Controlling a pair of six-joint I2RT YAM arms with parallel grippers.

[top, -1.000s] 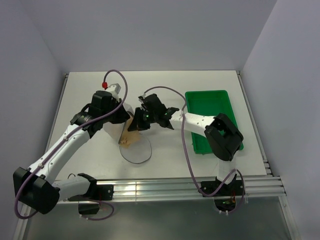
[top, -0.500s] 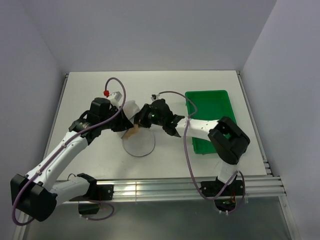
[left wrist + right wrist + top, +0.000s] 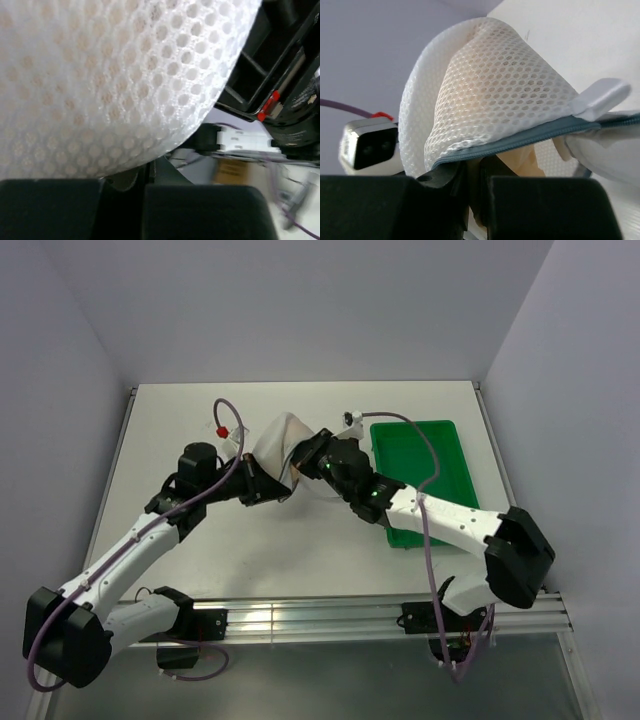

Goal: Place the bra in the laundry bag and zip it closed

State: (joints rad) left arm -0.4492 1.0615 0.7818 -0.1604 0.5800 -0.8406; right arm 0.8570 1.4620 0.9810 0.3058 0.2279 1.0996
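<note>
— What is the biggest thing in view?
— The table [image 3: 180,410], then the green tray [image 3: 415,445] at the right of the top view. Nothing shows in the part of it that the arm leaves uncovered.
— And the laundry bag?
— The laundry bag [image 3: 278,436] hangs off the table at upper centre, held between the two arms. The left gripper [image 3: 147,182] has its fingers pressed together on the mesh at the bag's lower edge. The right gripper [image 3: 474,177] pinches the rim just under the zipper [image 3: 520,139].
— Where is the bra?
— The bra [image 3: 520,159] is inside the bag. Peach fabric shows below the zipper line and tints the mesh above it, and the mouth looks unzipped there.
— How would it handle?
— Probably light and limp. The mesh sags, and the padded cups could spring back out. The rim looks like the firmest hold, and the small pale tab [image 3: 602,96] seems to be the pull for zipping.
</note>
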